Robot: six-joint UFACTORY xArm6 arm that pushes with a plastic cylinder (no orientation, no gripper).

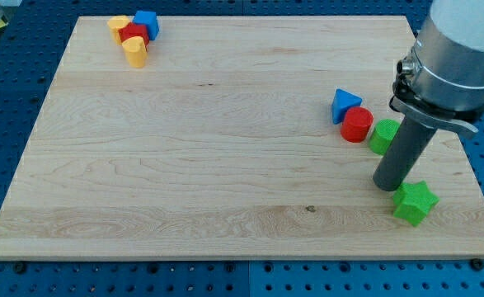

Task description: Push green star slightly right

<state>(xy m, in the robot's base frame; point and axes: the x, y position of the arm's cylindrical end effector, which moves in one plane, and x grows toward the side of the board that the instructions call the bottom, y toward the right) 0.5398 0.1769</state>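
The green star [415,202] lies near the board's lower right corner. My tip [387,186] rests on the board just to the star's upper left, touching or nearly touching it. The dark rod rises from there to the arm at the view's top right. Behind the rod sits a green block [382,136], partly hidden by it; its shape is unclear.
A red cylinder [357,124] and a blue triangle [345,105] sit left of the green block. At the top left are two yellow blocks [134,51], a red block [133,34] and a blue block [147,22]. The board's right edge [472,177] is close to the star.
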